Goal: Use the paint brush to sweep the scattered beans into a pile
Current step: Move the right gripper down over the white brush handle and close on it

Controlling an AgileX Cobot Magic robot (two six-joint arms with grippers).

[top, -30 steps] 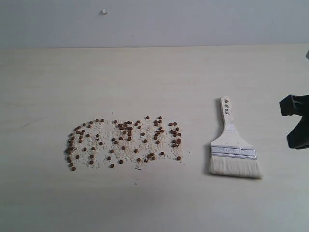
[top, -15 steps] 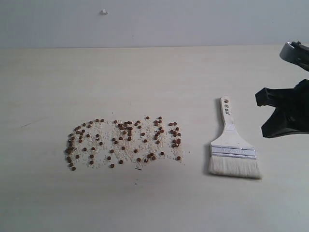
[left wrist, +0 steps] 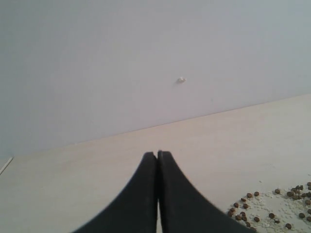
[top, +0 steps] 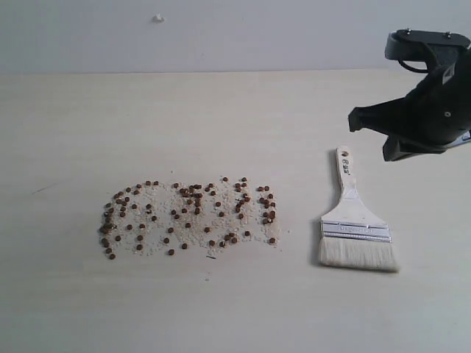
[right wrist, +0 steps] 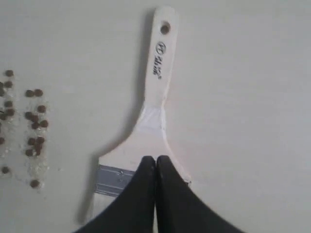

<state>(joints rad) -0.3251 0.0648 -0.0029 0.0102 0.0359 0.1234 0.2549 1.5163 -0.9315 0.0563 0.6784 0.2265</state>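
The beans (top: pixel 188 217) lie scattered in a wide band with whitish crumbs at the left centre of the table; no dense pile shows. They also appear as beans (right wrist: pixel 31 121) and beans (left wrist: pixel 272 208) in the wrist views. The paint brush (top: pixel 357 224) lies flat to their right, its handle pointing away and its bristles towards the front. My right gripper (top: pixel 383 136) hovers above the handle end, not touching it. In its wrist view the right gripper (right wrist: pixel 155 159) is shut and empty over the paint brush (right wrist: pixel 158 77), near the ferrule. My left gripper (left wrist: pixel 158 154) is shut, empty, and outside the exterior view.
The pale table (top: pixel 235 125) runs back to a grey wall (top: pixel 235 33) that carries a small white speck (top: pixel 158 18). Bare tabletop separates the beans from the brush and lies in front of both.
My right arm has come in from the right edge, moving up and to the left, and now hangs over the brush handle. Beans and brush have not moved.
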